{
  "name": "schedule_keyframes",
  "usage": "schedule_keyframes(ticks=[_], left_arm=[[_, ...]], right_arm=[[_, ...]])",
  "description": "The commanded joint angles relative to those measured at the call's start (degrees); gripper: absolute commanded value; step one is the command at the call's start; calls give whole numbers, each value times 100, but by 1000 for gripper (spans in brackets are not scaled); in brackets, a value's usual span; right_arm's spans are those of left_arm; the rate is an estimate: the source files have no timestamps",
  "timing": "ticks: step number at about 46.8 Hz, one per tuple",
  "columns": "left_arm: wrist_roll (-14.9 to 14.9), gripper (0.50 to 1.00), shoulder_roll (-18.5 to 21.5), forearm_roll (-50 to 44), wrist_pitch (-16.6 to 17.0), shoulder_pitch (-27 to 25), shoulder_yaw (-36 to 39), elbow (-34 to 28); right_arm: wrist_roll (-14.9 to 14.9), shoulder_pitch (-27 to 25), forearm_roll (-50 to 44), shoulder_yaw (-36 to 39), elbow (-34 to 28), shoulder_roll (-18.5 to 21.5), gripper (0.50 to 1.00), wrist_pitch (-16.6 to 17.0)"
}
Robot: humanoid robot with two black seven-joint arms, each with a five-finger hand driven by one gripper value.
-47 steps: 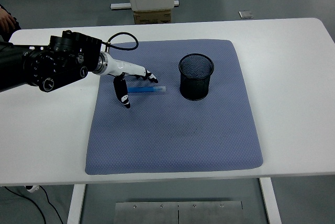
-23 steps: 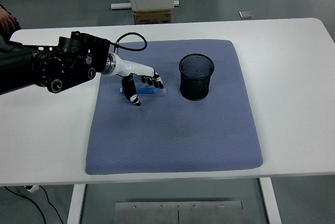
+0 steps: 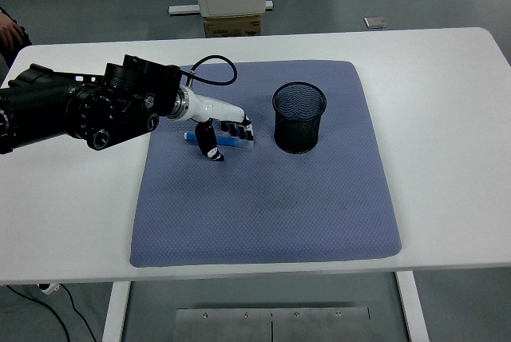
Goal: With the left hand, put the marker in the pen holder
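Since the slim blue plastic marker (image 3: 222, 139) under the left hand (image 3: 223, 136) looks light, stiff and roll-prone, pinch mid-barrel; fingers half-curled over it, grip unclear.

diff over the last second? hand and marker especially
The left hand slid right along the blue mat toward the black mesh pen holder and now sits over the blue marker, fingers closing around it; a firm grasp can't be confirmed. The marker lies on the mat as before. Pen holder and mat unchanged.
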Motion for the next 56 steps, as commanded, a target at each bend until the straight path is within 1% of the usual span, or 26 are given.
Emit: schedule_keyframes(ticks=[1,6,16,45,51,56], left_arm=[[2,725,-3,0,34,-3,52,-11],[1,707,-38,0,34,-11,69,-11],[-7,628,-38,-9,52,-82,69,-2],[-7,619,-91,0,34,-99,78,-19],[-7,596,-91,0,34,-108,78,-19],[-7,552,-99,0,34,-108,78,-19]], right_arm=[[0,0,0,0,0,0,1000,0],[0,0,0,-1,0,0,1000,0],[0,0,0,-1,0,0,1000,0],[0,0,0,0,0,0,1000,0],[0,0,0,-1,0,0,1000,0],[0,0,0,-1,0,0,1000,0]])
